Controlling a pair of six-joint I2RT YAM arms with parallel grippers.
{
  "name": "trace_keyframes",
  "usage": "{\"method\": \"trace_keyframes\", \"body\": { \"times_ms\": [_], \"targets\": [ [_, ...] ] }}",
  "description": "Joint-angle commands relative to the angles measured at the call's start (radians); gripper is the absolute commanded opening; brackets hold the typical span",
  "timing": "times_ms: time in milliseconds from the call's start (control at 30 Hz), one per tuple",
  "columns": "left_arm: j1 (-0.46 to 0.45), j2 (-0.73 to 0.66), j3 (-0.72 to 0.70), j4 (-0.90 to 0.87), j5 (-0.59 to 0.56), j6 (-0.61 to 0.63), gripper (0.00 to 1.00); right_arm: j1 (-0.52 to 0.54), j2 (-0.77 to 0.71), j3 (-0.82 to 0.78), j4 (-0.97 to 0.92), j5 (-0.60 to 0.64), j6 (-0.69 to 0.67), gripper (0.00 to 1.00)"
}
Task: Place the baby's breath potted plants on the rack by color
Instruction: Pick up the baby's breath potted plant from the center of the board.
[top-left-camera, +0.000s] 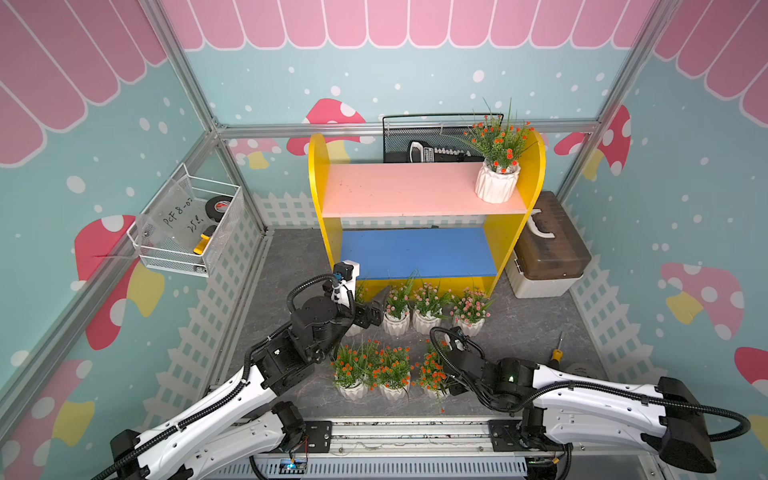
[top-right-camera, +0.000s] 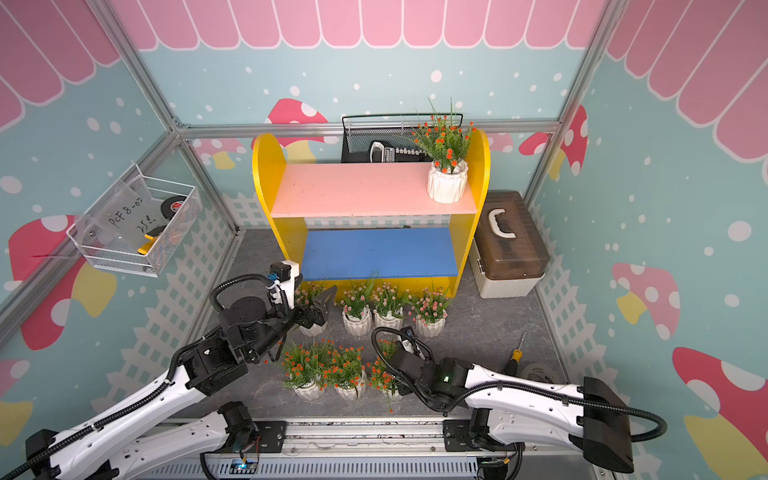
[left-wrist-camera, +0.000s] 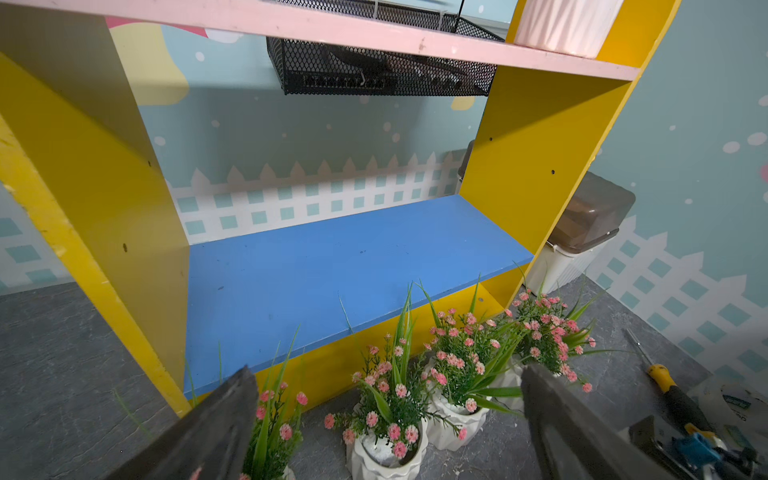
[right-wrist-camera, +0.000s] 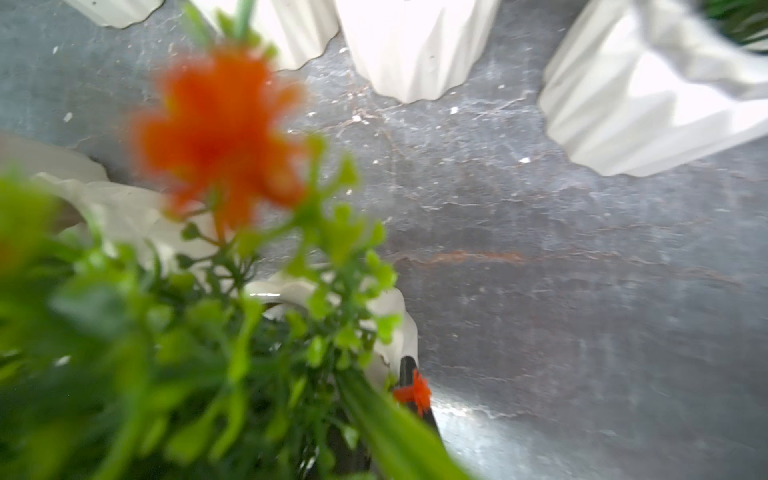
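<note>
The rack (top-left-camera: 320, 174) has a pink upper board (top-left-camera: 395, 191) that carries one orange-flowered plant (top-left-camera: 497, 183) at its right end, and a bare blue lower board (top-left-camera: 415, 253). On the floor in front stands a row of pink-flowered plants (top-left-camera: 428, 305), the leftmost (left-wrist-camera: 274, 419) partly hidden behind my left gripper (left-wrist-camera: 388, 374), which is open beside it. Nearer me are three orange-flowered plants (top-left-camera: 392, 374). My right gripper (right-wrist-camera: 390, 374) is slightly open at the pot rim of the rightmost one (top-left-camera: 432, 374). One finger (right-wrist-camera: 409, 370) shows outside the rim; leaves hide the other.
A brown-lidded white box (top-left-camera: 548, 249) stands right of the rack. A black wire basket (top-left-camera: 428, 141) hangs behind the rack and a white wire basket (top-left-camera: 191, 228) hangs on the left wall. A yellow-handled screwdriver (top-left-camera: 556, 353) lies on the floor at the right.
</note>
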Motion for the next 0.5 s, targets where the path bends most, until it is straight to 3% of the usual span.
{"method": "trace_keyframes", "body": {
  "times_ms": [0,467],
  "targets": [
    [-0.005,0.009,-0.009,0.007,-0.009,-0.016,0.97,-0.045,-0.045,-0.008,-0.042,0.059,-0.009,0.13],
    [-0.005,0.047,0.008,0.014,0.007,-0.006,0.97,-0.135,-0.096,-0.090,-0.015,-0.020,-0.032,0.21]
  ]
}}
